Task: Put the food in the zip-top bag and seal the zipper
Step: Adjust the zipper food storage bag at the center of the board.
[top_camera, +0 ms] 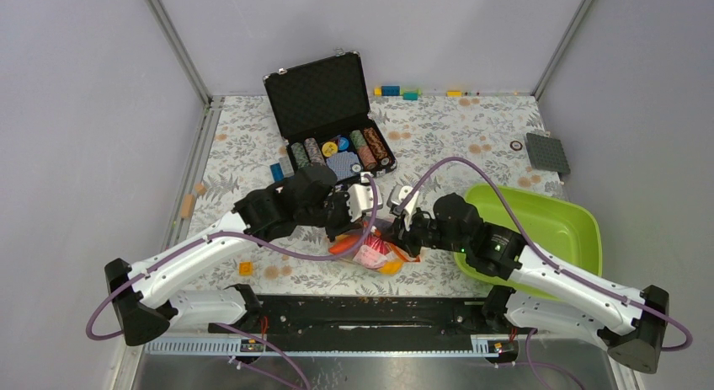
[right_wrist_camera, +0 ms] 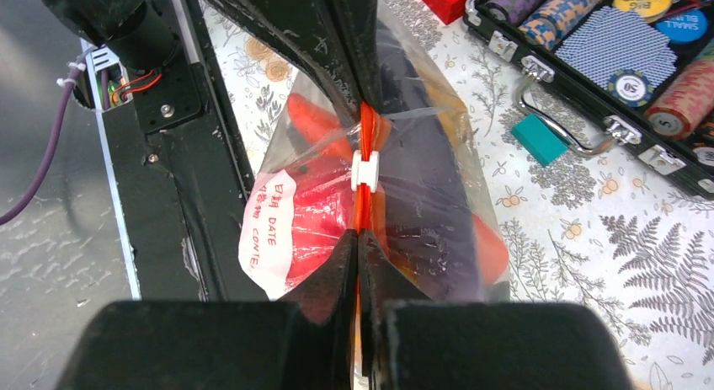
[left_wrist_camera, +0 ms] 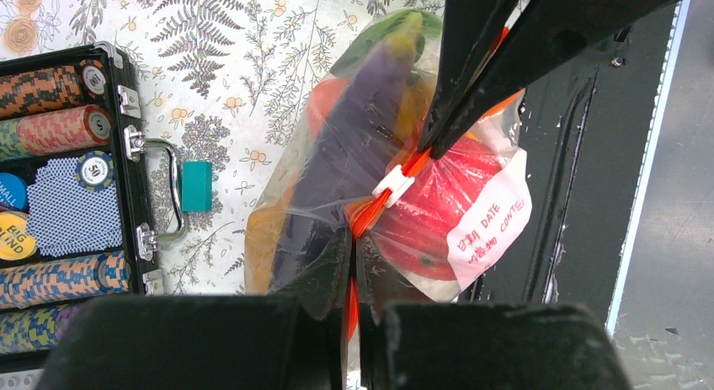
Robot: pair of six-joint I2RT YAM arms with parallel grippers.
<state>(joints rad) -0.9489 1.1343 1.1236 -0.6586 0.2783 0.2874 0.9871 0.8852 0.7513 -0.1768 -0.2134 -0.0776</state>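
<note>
The clear zip-top bag (top_camera: 376,252) hangs between my grippers near the table's front edge. Inside it I see the red apple (left_wrist_camera: 438,209), purple eggplant (left_wrist_camera: 358,129), green lettuce (left_wrist_camera: 379,32) and orange pieces (left_wrist_camera: 263,230). My left gripper (left_wrist_camera: 352,236) is shut on the orange-red zipper (left_wrist_camera: 414,164). My right gripper (right_wrist_camera: 358,236) is shut on the same strip (right_wrist_camera: 365,125) from the other end. A white slider (right_wrist_camera: 364,169) sits on the strip between them. In the top view the left gripper (top_camera: 360,228) and right gripper (top_camera: 402,235) face each other closely.
An open black poker chip case (top_camera: 333,112) stands behind the bag. The lime-green tray (top_camera: 539,221) is at the right. A teal brick (left_wrist_camera: 196,185) lies by the case handle. A black baseplate (top_camera: 547,152) and small bricks (top_camera: 396,91) are at the back. A black rail (top_camera: 362,310) runs along the front edge.
</note>
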